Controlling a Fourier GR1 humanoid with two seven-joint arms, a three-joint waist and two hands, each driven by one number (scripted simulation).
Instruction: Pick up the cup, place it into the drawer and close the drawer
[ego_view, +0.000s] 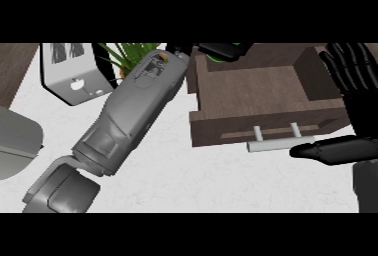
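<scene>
Reaching over the back left corner of the open drawer (255, 92), the left hand (221, 50) shows only as dark curled fingers at the top of the head view, wrapped around a green thing that appears to be the cup (215, 57); just a small sliver of green is visible beneath the fingers, so its shape cannot be made out. This hand sits above the drawer's rear wall, and the cup is held there at the drawer's far left edge, not yet down on the wooden floor inside. Its grey forearm (125, 120) runs diagonally from the lower left up to that corner, crossing the pale counter (192, 180). At the right edge the right hand (354, 95) stands with fingers straight and spread, pointing upward beside the drawer's right wall, while its thumb (325, 149) juts left just beside the pale bar handle (280, 145) on the drawer front. A toaster (74, 72) lies at the upper left, with green plant leaves (129, 55) next to it behind the forearm
</scene>
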